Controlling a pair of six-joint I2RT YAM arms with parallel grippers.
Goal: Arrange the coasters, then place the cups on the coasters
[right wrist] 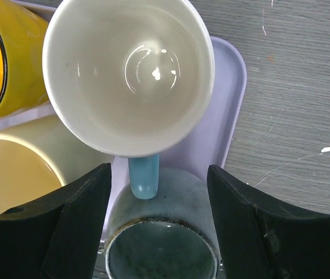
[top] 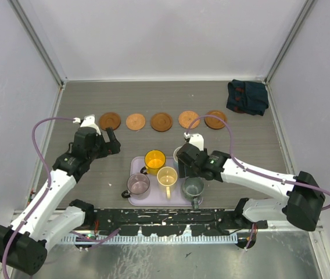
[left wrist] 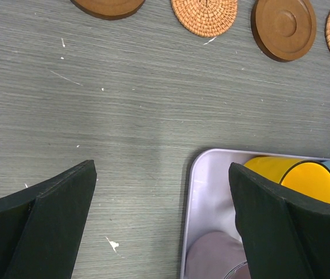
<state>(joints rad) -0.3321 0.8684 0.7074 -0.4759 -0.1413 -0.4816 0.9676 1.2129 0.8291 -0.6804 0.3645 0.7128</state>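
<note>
Right fingers, released, are straddling the handle of the light blue cup in the lavender tray. Left fingers are hovering spread wide over the worktop just left of the tray. The coasters are lying in a far row.

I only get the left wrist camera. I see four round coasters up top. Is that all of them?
Observer: No, the top camera shows five coasters in a row across the far side of the table.
Operator: Where's the other arm?
Observer: The right gripper is open over the light blue cup, with the cup's handle between the jaws, untouched.
Operator: I see a yellow cup and a purple cup. Any more?
Observer: A cream cup and a grey-green cup also stand on the lavender tray.
</note>
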